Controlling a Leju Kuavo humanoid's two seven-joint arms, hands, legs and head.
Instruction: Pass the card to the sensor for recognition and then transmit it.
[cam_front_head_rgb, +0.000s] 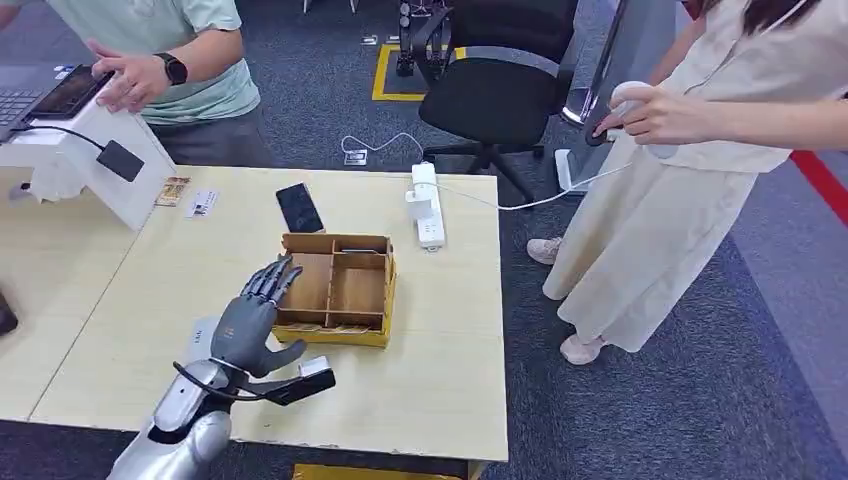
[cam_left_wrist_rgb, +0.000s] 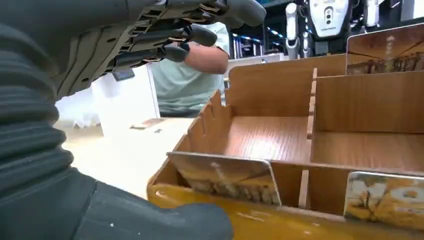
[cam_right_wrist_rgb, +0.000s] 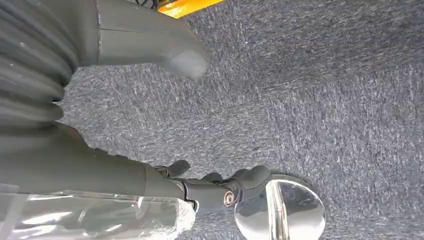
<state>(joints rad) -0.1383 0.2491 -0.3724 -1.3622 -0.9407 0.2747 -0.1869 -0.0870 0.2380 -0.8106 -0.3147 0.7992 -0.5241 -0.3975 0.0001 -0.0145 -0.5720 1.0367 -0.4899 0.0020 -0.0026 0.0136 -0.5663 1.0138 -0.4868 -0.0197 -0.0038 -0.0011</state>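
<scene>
A card (cam_left_wrist_rgb: 227, 177) is leaning upright in the wooden box's (cam_front_head_rgb: 337, 290) near slot, a second card (cam_left_wrist_rgb: 385, 199) sitting beside it; the left hand (cam_front_head_rgb: 250, 315) is hovering at the box's left edge, fingers (cam_left_wrist_rgb: 165, 37) spread and gripping nothing; a phone (cam_front_head_rgb: 299, 208) and power strip (cam_front_head_rgb: 427, 205) are lying beyond the box on the table (cam_front_head_rgb: 440, 370); the right hand (cam_right_wrist_rgb: 150, 45) is hanging over carpet (cam_right_wrist_rgb: 325, 90), fingers open and extended, empty.

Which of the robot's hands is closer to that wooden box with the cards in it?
The left. The left robot hand hovers at the near-left corner of the wooden box, fingers spread over its edge. The right robot hand hangs down by the carpet, away from the box.
</scene>
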